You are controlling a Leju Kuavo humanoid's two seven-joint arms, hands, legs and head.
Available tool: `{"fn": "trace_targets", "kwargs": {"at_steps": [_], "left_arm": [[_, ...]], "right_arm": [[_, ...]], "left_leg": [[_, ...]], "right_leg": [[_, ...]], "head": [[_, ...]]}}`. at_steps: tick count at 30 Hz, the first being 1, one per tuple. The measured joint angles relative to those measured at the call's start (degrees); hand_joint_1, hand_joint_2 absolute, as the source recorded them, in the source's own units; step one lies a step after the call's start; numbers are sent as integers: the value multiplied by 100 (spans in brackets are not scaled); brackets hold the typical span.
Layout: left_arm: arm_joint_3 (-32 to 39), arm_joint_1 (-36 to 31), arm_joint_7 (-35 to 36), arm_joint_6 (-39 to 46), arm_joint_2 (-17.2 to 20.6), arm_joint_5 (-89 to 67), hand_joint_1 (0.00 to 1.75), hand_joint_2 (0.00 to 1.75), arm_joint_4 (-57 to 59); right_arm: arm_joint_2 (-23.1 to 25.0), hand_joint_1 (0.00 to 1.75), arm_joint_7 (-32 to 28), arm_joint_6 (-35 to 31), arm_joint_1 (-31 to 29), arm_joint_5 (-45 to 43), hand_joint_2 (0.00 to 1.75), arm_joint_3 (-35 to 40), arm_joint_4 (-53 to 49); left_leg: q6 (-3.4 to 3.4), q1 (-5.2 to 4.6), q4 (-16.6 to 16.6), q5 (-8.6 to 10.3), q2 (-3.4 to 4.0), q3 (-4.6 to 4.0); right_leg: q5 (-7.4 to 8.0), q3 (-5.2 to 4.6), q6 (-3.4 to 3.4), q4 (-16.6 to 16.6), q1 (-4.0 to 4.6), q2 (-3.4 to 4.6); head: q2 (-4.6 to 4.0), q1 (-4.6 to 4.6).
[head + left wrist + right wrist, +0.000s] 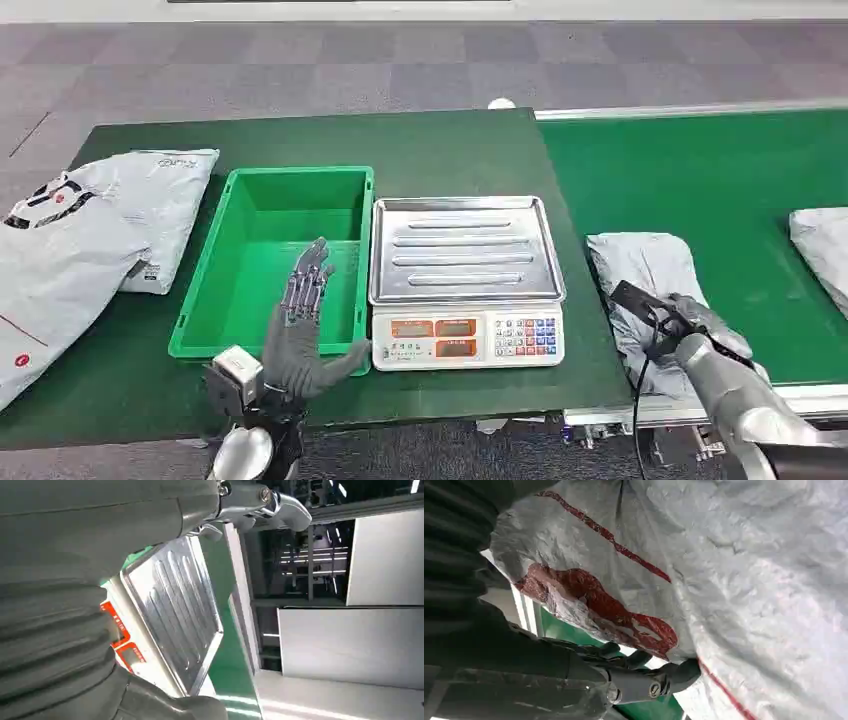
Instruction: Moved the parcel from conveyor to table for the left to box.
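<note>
A crumpled grey parcel point(645, 268) lies on the green conveyor point(720, 170) near its front edge, just right of the table. My right hand point(690, 328) is on the parcel's near end. In the right wrist view the grey parcel point(734, 580), with red print, lies against the palm, and the fingers press on its edge. My left hand point(303, 322) hovers flat with fingers spread over the front wall of the empty green box point(270, 255), holding nothing. The left hand's thumb point(260, 502) points toward the scale's front panel.
A weighing scale point(465, 285) stands between the box and the conveyor. Two grey parcels point(155, 205) point(50, 270) lie at the table's left end. Another parcel point(825, 240) sits at the conveyor's right edge. The green table point(450, 150) is bare behind the scale.
</note>
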Motion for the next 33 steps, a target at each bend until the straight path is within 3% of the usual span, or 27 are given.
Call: {"fn": "trace_targets", "kwargs": {"at_steps": [6, 11, 15, 30, 33], "left_arm": [[2, 1, 31, -2, -24, 0, 0, 175, 2], [94, 152, 81, -2, -24, -50, 0, 175, -157], [120, 166, 85, -30, -26, -61, 0, 175, -170], [136, 164, 90, -57, -46, -61, 0, 175, -214], [138, 163, 90, -70, -46, -61, 0, 175, -214]], "right_arm": [[13, 175, -86, 16, -3, -9, 175, 98, 26], [92, 175, -1063, -1326, 243, -498, 175, 96, -176], [107, 175, -1693, -1864, 499, -824, 175, 70, -607], [107, 175, -1862, -1996, 818, -931, 175, -50, -1213], [107, 175, -2101, -2302, 893, -1041, 175, -75, -1334]], "left_leg": [[0, 1, 0, 0, 0, 3], [0, 0, 0, -2, 5, 2], [0, 0, -1, -1, 3, 1], [-1, 0, -1, -2, 5, -3], [-1, 0, -1, -1, 5, -3]], "right_leg": [[0, 7, 0, 0, 1, 0], [0, 3, 0, 0, 0, 5], [0, 1, 0, 1, 0, 2], [0, -6, 0, 1, 0, 6], [0, -6, -1, 1, 0, 6]], "head": [[2, 0], [2, 0], [0, 0], [0, 0], [2, 0]]}}
